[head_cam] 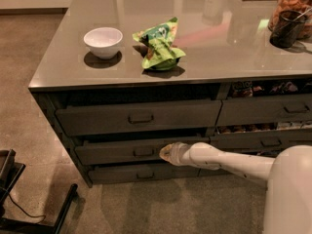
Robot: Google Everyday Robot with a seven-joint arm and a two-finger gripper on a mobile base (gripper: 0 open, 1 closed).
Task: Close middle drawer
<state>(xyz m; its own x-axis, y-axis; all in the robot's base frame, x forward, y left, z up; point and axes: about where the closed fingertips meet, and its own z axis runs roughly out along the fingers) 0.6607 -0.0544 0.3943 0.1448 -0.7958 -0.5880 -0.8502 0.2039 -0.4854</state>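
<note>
The middle drawer (117,151) is a wide dark grey-brown drawer with a low flat front and a small loop handle (143,152) at its centre. It stands pulled out a little, with a dark gap above its front. My gripper (165,153) comes in from the right on a white arm (229,162) and its tip rests against the drawer front, just right of the handle.
A taller drawer (139,117) sits above and a low one (141,173) below. Narrower drawers (273,111) are at the right. On the counter (204,57) stand a white bowl (103,42), a green bag (160,45) and a jar (292,13). A black stand (19,199) is on the floor at the left.
</note>
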